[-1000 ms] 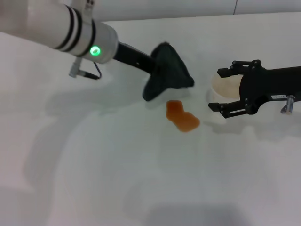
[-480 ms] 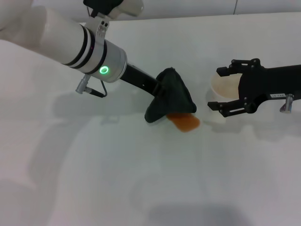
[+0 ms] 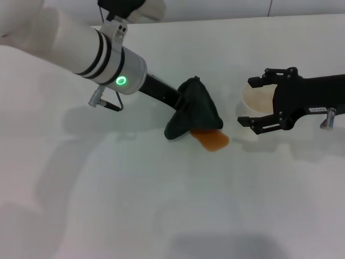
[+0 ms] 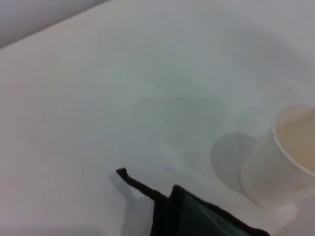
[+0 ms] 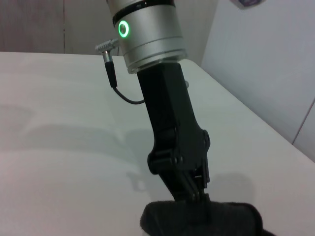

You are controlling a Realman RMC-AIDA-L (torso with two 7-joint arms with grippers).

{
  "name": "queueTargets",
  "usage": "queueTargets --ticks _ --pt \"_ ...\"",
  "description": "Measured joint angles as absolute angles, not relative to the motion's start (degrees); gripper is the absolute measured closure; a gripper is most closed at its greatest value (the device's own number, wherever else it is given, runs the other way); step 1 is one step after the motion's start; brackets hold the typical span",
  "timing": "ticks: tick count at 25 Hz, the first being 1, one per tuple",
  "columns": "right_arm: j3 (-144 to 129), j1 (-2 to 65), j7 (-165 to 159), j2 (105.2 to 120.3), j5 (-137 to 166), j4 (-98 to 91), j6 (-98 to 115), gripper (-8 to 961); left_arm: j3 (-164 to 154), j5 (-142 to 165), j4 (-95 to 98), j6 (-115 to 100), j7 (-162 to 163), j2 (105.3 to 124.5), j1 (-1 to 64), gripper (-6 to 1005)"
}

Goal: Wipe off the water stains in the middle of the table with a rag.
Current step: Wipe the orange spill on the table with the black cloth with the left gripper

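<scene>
My left gripper has its jaws clamped on the rag, which hangs bunched under them and rests on the white surface near its middle. The rag's lower edge already overlaps the far-left part of the water stains; the orange-brown puddle that shows pokes out from under the cloth on the side toward my right arm and slightly toward my body. So the uncovered stain lies to the right of and nearer than my left jaws, and I judge the coming stroke has to drag the cloth that way, roughly along the puddle's long axis. My left arm is plainly the nearer one, since its cloth is touching the liquid. My right gripper hangs off to the right with its jaws spread above the pale cup, not visibly touching it, well clear of the stain. From the left wrist view the rag's thin tail trails flat on the surface, with the cup just beyond, so a stroke carried too far right risks nudging it.
</scene>
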State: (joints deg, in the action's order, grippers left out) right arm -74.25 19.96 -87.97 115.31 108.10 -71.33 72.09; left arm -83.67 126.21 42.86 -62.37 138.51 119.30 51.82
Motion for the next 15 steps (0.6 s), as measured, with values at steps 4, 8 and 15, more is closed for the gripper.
queueTargets --ticks 4,8,15 --pt "-74.3 20.0 -88.0 115.31 108.1 -71.3 72.1 80 -84.4 126.0 39.9 -62.0 138.5 119.32 53.6 931" --pt "-74.3 19.9 -88.0 115.31 108.1 -71.3 72.1 80 -84.7 126.1 36.5 -62.1 138.6 119.4 55.6 931" --pt "-74.4 19.8 -88.0 115.31 108.1 -71.3 72.0 80 -87.4 125.9 35.3 -62.6 139.1 119.44 56.4 931"
